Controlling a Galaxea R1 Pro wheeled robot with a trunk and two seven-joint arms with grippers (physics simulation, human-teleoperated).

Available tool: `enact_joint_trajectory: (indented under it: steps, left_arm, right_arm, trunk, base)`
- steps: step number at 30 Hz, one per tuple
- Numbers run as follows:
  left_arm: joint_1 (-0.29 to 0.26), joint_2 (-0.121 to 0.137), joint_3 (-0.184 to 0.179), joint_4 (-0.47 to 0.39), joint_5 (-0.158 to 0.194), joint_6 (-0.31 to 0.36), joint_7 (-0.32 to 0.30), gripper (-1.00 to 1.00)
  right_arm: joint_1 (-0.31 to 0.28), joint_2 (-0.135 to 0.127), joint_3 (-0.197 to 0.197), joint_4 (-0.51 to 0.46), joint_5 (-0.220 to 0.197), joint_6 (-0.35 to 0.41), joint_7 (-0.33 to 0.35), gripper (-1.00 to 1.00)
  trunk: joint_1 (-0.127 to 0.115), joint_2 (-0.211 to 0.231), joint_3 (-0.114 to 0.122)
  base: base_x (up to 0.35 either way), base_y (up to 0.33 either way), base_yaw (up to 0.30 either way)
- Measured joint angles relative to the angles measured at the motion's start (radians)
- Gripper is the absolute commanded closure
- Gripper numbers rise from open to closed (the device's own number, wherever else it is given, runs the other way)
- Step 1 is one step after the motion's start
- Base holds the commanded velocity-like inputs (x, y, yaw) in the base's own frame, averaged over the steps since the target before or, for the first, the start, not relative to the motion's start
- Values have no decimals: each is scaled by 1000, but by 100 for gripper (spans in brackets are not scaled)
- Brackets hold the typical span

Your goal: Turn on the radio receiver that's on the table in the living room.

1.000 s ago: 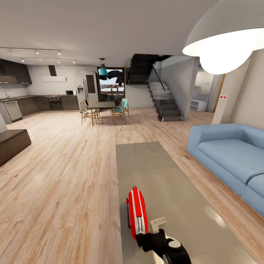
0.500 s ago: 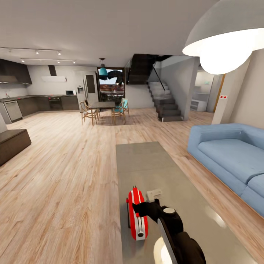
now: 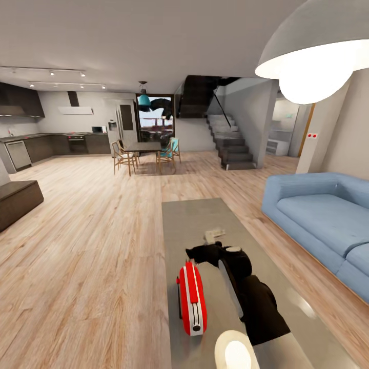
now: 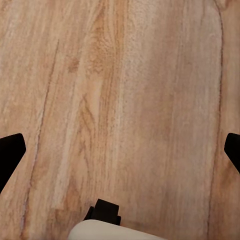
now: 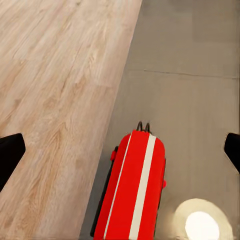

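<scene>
A living room with a light plank floor, a blue sofa (image 3: 328, 225) at the right of the frame and a white dome lamp (image 3: 318, 46) at upper right. A long grey glossy surface (image 3: 205, 225) runs up the lower middle of the head view. The radio receiver (image 3: 192, 299) stands on its narrow edge near the surface's left side, at lower centre — a slim red box with a white stripe. The right tool (image 3: 202, 252) hovers just above and beyond the radio, its fingers spread wide, holding nothing. The left tool (image 4: 120, 150) hangs over bare floor, also spread.

The radio looks rigid, light and smooth — probably easy to tip on that slick top. Its dial seems to face sideways, though the switch itself is hard to make out; a gentle press while bracing the opposite flat face would suit it.
</scene>
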Motion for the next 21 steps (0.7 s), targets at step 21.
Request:
enact_joint_trajectory:
  steps: [21]
  left_arm:
    - [0, 0, 1, -2, 8, -22, -8, -100]
  right_arm:
    - [-167, 0, -101, 399, 3, 9, -203, -100]
  trunk:
    - [0, 0, 0]
  base:
    - [0, 0, 0]
